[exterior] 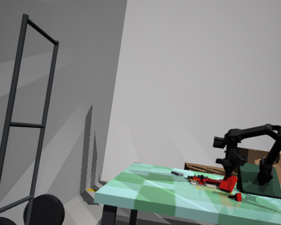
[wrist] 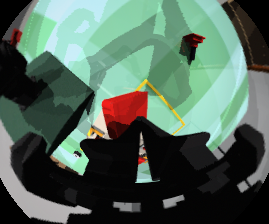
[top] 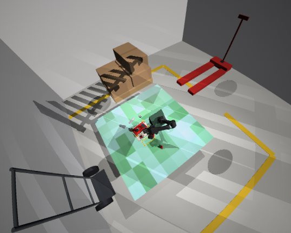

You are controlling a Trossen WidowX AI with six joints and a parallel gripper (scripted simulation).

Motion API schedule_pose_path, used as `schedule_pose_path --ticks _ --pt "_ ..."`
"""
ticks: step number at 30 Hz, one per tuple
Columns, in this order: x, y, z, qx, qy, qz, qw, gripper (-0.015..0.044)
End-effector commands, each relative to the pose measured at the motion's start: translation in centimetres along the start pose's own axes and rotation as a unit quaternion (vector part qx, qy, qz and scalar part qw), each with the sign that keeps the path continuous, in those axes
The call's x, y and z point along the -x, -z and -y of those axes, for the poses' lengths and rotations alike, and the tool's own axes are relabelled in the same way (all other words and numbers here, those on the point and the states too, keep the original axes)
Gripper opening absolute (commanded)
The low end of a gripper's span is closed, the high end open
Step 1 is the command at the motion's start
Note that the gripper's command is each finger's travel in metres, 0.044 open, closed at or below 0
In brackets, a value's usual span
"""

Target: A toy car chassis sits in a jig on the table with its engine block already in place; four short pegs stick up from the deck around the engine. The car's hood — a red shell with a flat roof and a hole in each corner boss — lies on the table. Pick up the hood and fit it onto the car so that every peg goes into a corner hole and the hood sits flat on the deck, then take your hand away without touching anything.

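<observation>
The red hood (top: 153,134) (exterior: 229,184) (wrist: 127,110) stands tilted on edge at the arm-side end of the car, its flat roof not level. My gripper (exterior: 228,174) (wrist: 139,119) is shut, with its fingertips right at the hood's upper edge; nothing shows between them. Whether they touch the hood I cannot tell. The red chassis (top: 140,129) (exterior: 209,181) lies in its pale jig (wrist: 102,123), beside the hood. Dark parts stand on the deck. The pegs and the hood's corner holes are too small or hidden to make out.
A small red-and-black piece (top: 160,146) (exterior: 239,196) (wrist: 193,39) lies beyond the yellow outline (wrist: 165,102). A grey bar (top: 122,126) (exterior: 177,173), a pale bar (top: 131,120) and a small wheel (top: 140,116) lie past the car. A dark green board (exterior: 275,185) (wrist: 55,95) is by the arm's base.
</observation>
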State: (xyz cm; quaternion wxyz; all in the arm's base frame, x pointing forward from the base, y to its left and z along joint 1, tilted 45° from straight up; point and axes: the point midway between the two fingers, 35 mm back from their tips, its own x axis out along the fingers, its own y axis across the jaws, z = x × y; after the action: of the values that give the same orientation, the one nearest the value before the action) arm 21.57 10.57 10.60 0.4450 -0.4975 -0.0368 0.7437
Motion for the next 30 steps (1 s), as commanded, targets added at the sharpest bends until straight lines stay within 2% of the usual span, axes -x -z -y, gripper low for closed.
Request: schedule_pose_path --ticks 1,5,11,30 --pt "0.2 0.0 -0.3 -0.001 -0.002 -0.002 1.000 0.0000" --pt "2.2 0.3 -0.1 -0.001 -0.003 -0.004 1.000 0.0000" --pt "7.8 0.1 0.0 -0.002 -0.003 -0.001 1.000 0.0000" --pt "7.6 0.1 0.2 0.000 0.002 -0.007 1.000 0.0000"
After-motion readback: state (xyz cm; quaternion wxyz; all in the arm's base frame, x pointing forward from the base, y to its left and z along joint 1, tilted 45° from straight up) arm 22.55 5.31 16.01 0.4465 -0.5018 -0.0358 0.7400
